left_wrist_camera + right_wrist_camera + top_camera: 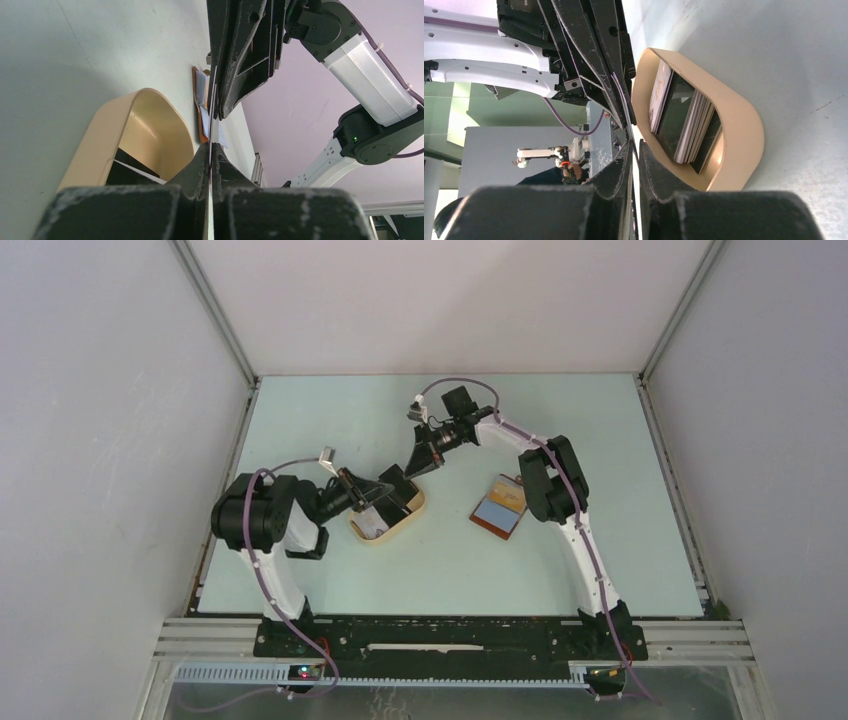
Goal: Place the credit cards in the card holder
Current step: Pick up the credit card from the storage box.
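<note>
Over on the left, the left gripper (211, 150) is reaching out beside a beige oval plastic tray (366, 533). Its black fingers are pinching flat together on a single thin plastic credit card (211, 131). That card is showing only as an edge-on sliver in both wrist views, so I cannot make out its colour. It is held in the air above the tray's rim rather than inside it, running straight from those fingers toward the tips of the other arm.

The tray is resting on the pale green table (330, 410). Inside it, the rest of the credit cards (684, 120) are leaning together in a loose stack, with a white printed one at one side, dark ones, and pale ones between.

Just right of the tray, the right gripper (635, 146) is reaching in from the far side and pointing toward the left one, so the two pairs of fingertips are nearly meeting. Its jaws are standing a narrow slit apart with the far edge of the same card lying in the gap. I cannot tell whether its pads are touching the card.

Further right, near the right arm's elbow, the reddish-brown leather card holder (500, 508) is lying open and flat on the table. It is well apart from the tray, with pale blue and orange showing on its inner face.
</note>
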Robot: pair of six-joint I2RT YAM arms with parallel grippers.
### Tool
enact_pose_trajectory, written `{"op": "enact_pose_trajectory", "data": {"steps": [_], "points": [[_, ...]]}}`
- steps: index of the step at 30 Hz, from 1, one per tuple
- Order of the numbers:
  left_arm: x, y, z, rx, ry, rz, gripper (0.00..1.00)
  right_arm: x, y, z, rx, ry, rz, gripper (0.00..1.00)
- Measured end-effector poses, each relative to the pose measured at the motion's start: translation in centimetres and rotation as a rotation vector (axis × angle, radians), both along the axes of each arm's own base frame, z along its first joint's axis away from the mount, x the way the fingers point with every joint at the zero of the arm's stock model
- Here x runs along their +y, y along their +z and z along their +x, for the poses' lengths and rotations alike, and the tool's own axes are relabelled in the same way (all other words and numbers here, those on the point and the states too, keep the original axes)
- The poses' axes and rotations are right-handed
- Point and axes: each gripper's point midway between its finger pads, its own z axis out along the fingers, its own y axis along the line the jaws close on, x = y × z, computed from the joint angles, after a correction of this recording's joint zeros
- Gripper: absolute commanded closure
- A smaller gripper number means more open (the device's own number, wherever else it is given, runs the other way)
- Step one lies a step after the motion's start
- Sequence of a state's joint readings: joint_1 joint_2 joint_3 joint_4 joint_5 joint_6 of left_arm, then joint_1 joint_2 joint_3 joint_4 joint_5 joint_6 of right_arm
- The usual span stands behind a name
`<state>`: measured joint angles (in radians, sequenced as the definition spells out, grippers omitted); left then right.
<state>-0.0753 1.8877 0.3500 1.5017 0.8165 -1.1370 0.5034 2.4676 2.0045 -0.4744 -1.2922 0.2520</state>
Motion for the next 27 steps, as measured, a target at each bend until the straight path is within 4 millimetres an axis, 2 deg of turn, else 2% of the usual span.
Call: {"op": "enact_pose_trajectory", "data": {"steps": [6, 14, 27], "points": [[0.1, -1.0, 0.2, 0.028, 0.000, 0.001, 1.00, 0.2, -0.7, 0.2, 0.019, 0.010, 0.005, 0.78], [0.4, -1.8, 0.7, 0.057, 0.000, -0.005, 1.00, 0.4, -1.5, 0.4, 0.040, 0.011, 0.007, 0.78], [0.7, -1.9, 0.7, 0.064, 0.004, -0.008, 1.00, 0.6, -1.4, 0.7, 0.047, 0.005, 0.008, 0.87]]}}
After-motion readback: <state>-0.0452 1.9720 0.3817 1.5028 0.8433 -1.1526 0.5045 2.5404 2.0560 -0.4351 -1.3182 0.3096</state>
